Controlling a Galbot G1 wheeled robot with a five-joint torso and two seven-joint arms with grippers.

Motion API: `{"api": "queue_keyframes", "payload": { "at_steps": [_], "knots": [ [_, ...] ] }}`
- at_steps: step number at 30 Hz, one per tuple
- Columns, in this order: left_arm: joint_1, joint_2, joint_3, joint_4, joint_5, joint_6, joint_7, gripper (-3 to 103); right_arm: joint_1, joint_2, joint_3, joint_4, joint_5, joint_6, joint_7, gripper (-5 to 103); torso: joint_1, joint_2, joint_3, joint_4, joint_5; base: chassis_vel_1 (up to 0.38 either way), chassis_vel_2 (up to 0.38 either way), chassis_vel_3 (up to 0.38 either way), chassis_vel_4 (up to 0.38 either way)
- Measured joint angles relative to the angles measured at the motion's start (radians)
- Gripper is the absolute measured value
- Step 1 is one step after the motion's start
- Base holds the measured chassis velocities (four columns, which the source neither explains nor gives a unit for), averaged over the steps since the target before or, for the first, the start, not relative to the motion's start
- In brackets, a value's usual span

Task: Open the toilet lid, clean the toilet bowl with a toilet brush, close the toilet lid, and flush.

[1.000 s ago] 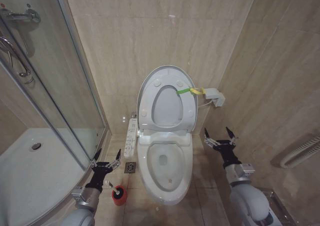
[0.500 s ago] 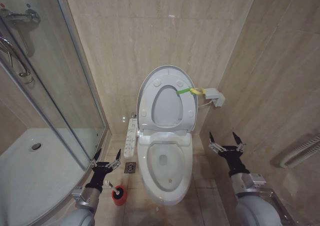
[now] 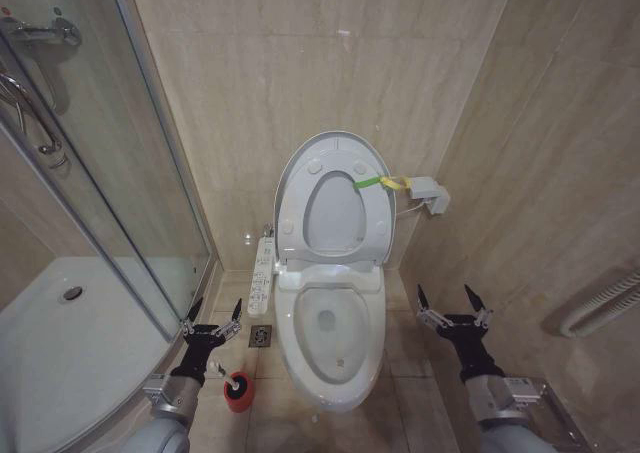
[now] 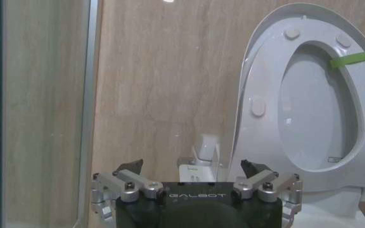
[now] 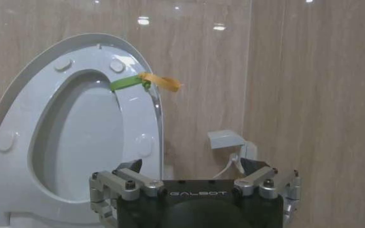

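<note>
The toilet lid (image 3: pixel 335 213) stands raised against the back wall, with the ring seat (image 3: pixel 292 205) up against it and a yellow-green strap (image 3: pixel 372 181) at its edge. Below, the white toilet bowl (image 3: pixel 328 345) lies uncovered. On the floor left of the bowl, the toilet brush (image 3: pixel 222 372) sits in its red cup (image 3: pixel 237 392). My left gripper (image 3: pixel 216 311) hovers open just above and behind the brush, holding nothing. My right gripper (image 3: pixel 444 301) is open and empty beside the bowl's right side. The raised lid (image 4: pixel 315 118) is ahead of the left gripper (image 4: pixel 192 166), and the lid (image 5: pixel 74 128) also faces the right gripper (image 5: pixel 190 166).
A glass shower enclosure (image 3: pixel 100 183) and its tray (image 3: pixel 60 343) take up the left. The side control strip (image 3: pixel 262 273) and a floor drain (image 3: pixel 260 335) lie between shower and toilet. A grey wall box (image 3: pixel 430 193) and a corrugated hose (image 3: pixel 600 308) are on the right wall.
My right arm has drawn back from beside the toilet, toward the near right. The left arm, lid and brush have not moved.
</note>
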Motion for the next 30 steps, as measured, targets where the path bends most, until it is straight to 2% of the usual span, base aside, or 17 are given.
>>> {"api": "queue_keyframes", "payload": {
  "at_steps": [8,13,18,30],
  "knots": [
    [0.000,0.000,0.000,0.000,0.000,0.000,0.000,100,-0.051,0.010,0.026,0.025,0.013,0.012,-0.015,100,0.000,0.000,0.000,0.0002,0.0001,0.000,0.000,0.000,0.000],
    [0.000,0.000,0.000,0.000,0.000,0.000,0.000,100,-0.109,0.018,0.078,0.040,0.042,0.033,-0.099,100,0.000,0.000,0.000,0.0000,0.0001,0.000,0.000,0.000,0.000],
    [0.000,0.000,0.000,0.000,0.000,0.000,0.000,100,-0.132,0.030,0.109,0.061,0.070,0.035,-0.142,100,0.000,0.000,0.000,0.0001,0.0000,0.000,0.000,0.000,0.000],
    [0.000,0.000,0.000,0.000,0.000,0.000,0.000,100,-0.135,0.100,0.052,0.021,0.030,0.074,-0.149,100,0.000,0.000,0.000,0.0001,0.0001,0.000,0.000,0.000,0.000]
  ]
}}
